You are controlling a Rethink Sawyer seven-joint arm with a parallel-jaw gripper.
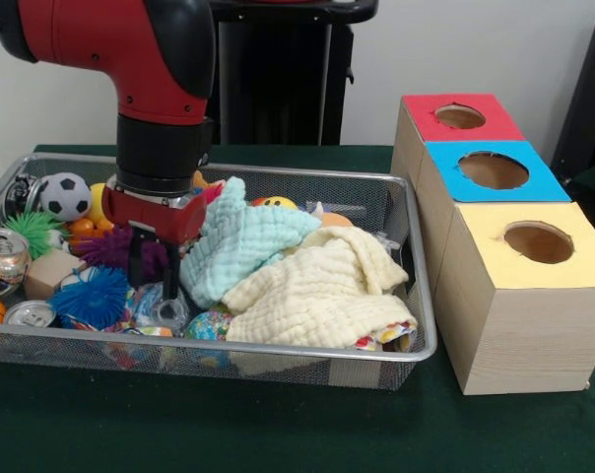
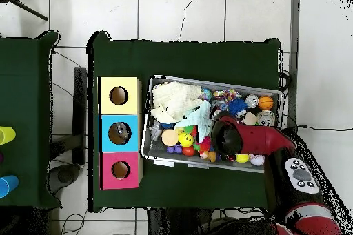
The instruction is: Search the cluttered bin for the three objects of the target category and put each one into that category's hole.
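The silver wire-mesh bin (image 1: pixel 278 351) holds a heap of toys and cloths; it also shows in the overhead view (image 2: pixel 207 80). My gripper (image 1: pixel 154 286) reaches down into the bin's left half, with its black fingers (image 1: pixel 138 264) apart among the toys and nothing held. Just below the tips lies a crinkled clear plastic piece with some blue (image 1: pixel 164 311), apparently a crushed bottle, partly buried. In the overhead view the arm (image 2: pixel 234 138) hides the gripper. Other bottles are hidden under the clutter.
A mint cloth (image 1: pixel 243 246) and a yellow cloth (image 1: pixel 317 291) cover the bin's middle. Silver cans (image 1: pixel 2 258), a blue spiky ball (image 1: pixel 91 296) and a purple one (image 1: pixel 108 246) crowd the gripper. Red (image 1: pixel 460 116), blue (image 1: pixel 493 169) and yellow (image 1: pixel 539 241) hole boxes stand beside the bin.
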